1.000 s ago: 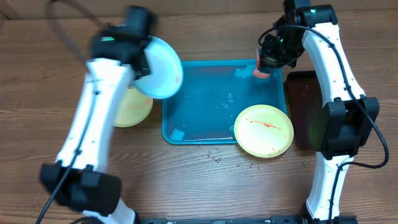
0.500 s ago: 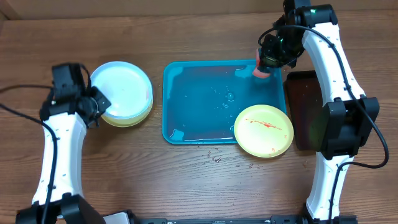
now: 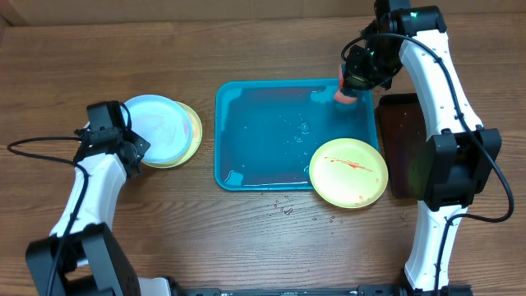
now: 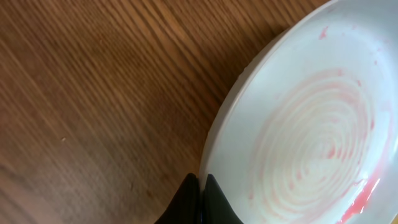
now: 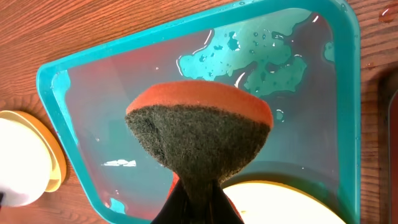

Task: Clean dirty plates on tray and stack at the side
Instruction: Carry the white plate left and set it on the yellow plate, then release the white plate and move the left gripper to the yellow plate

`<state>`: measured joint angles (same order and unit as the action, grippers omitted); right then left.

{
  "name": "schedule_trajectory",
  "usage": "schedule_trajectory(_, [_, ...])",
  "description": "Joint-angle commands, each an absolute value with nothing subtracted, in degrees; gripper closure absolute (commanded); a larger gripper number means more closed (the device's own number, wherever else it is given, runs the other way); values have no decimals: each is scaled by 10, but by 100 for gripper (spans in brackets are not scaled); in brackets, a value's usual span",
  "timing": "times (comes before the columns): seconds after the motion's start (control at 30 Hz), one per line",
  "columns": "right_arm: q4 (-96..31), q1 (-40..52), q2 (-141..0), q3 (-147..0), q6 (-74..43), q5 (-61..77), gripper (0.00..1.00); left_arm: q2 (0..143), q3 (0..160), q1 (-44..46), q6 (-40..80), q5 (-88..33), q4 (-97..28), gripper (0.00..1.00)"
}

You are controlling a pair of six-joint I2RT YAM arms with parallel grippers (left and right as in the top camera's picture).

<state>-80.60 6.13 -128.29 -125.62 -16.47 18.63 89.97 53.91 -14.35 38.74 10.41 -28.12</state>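
A light blue plate [image 3: 160, 127] with faint pink streaks [image 4: 311, 124] lies on a pale yellow-green plate [image 3: 194, 133] on the table, left of the turquoise tray [image 3: 246, 107]. My left gripper [image 3: 131, 146] [image 4: 201, 182] is shut on the blue plate's left rim. A second yellow-green plate [image 3: 348, 171] [image 5: 292, 202], streaked with red sauce, sits in the tray's near right corner. Over the tray's far right corner, my right gripper [image 3: 355, 76] [image 5: 199, 190] is shut on an orange sponge [image 3: 343, 94] [image 5: 199, 134] whose dark scrub face points toward the wrist camera.
A narrow black tray [image 3: 403, 144] lies just right of the turquoise tray. Water pools on the tray floor [image 5: 261, 50], and droplets dot the wood [image 3: 283, 205] in front of it. The two-plate stack [image 5: 25, 168] shows at the left edge of the right wrist view.
My left arm has carried the light blue plate from beside the tray's left edge down onto the yellow-green plate at the left. The right arm and sponge have not moved.
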Motion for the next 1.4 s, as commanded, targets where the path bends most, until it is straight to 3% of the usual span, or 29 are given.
schedule_trajectory(0.0, [-805,63,-1267,-1270,-162,190,96,935,534,-145,402,116,-268,96])
schedule_trajectory(0.07, [-805,64,-1267,-1270,-162,190,96,948,534,-142,390,96,-268,94])
schedule_trajectory(0.23, [-805,64,-1267,-1270,-162,190,96,947,540,-141,303,-15,-272,53])
schedule_trajectory(0.33, [-805,64,-1267,-1270,-162,190,96,938,563,-141,279,-32,-287,41])
schedule_trajectory(0.53, [-805,64,-1267,-1270,-162,190,96,915,658,-120,206,-44,-364,39])
schedule_trajectory(0.73, [-805,64,-1267,-1270,-162,190,96,913,743,-37,167,-64,-440,40])
schedule_trajectory(0.9, [-805,64,-1267,-1270,-162,190,96,928,741,63,205,-198,-399,38])
schedule_trajectory(1.13, [-805,64,-1267,-1270,-162,190,96,1012,741,214,235,-230,-314,37])
schedule_trajectory(1.37, [-812,63,-1267,-1270,-162,190,96,1084,741,297,241,-243,-253,38])
